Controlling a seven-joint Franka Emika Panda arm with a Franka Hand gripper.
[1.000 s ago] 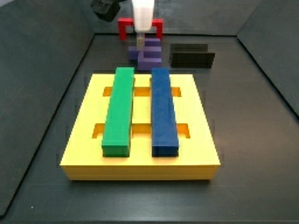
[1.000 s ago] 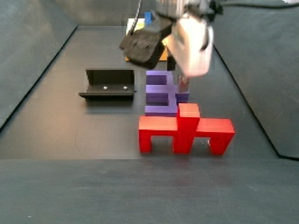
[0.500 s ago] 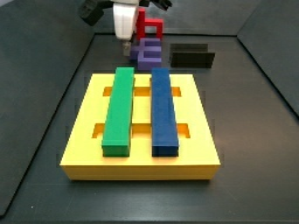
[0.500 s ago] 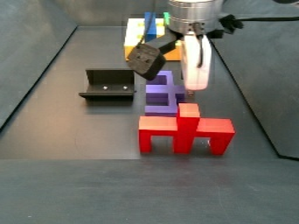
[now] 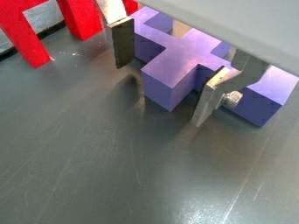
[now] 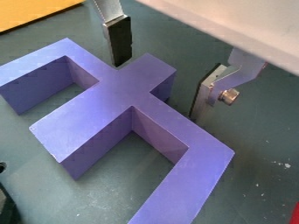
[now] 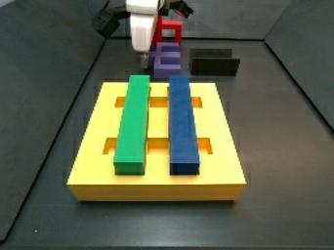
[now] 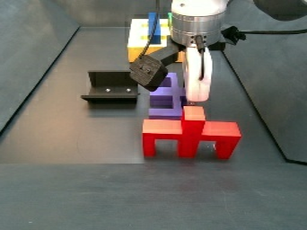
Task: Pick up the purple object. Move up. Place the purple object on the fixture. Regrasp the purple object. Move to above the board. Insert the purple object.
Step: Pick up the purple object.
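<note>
Lying flat on the dark floor, the board (image 7: 156, 146) is the biggest thing in a side view, with a long green bar (image 7: 133, 121) and a long blue bar (image 7: 183, 123) resting lengthwise on it. From its middle, the other pieces sit toward twelve o'clock. The red piece (image 8: 189, 137) stands upright just beside the purple object (image 8: 166, 97), toward twelve o'clock in that side view, and the fixture (image 8: 110, 87) sits at about three o'clock from the purple object, apart from it and with nothing on it.

The purple object lies flat on the floor, stem and legs spread sideways, which probably leaves the stem as the easiest part to grasp from above. The claw (image 6: 163, 72) is down over it with its plates spread apart, one on each side of the stem and neither clearly touching, so it looks open and ready to close; this reads as the pick-up step.

Both wrist views show the gaps between fingers (image 5: 121, 41) and stem, which the side views hide behind the arm. Only the side views show the whole board and fixture, and how far the piece must travel.
</note>
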